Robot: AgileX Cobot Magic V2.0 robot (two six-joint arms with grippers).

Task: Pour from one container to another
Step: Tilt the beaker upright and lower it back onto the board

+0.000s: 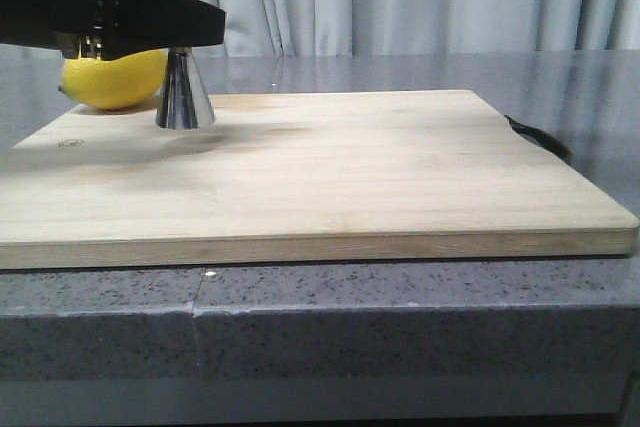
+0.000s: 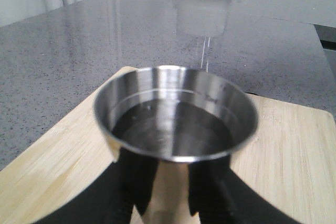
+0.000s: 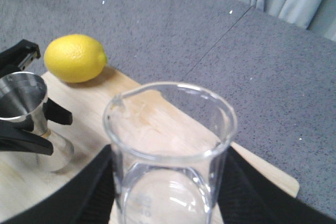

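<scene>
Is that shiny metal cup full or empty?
Holding liquid: the left wrist view shows the jigger with dark liquid pooled below its rim.

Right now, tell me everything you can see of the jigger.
The jigger is shiny steel, hourglass-shaped, standing upright on its flared base near the far left corner of the wooden board, right beside the lemon. The left gripper is closed around its narrow waist. Its upper cup is round and open, with a faint scale mark inside the wall, and it holds clear liquid partway up. The beaker is held apart from it.
</scene>
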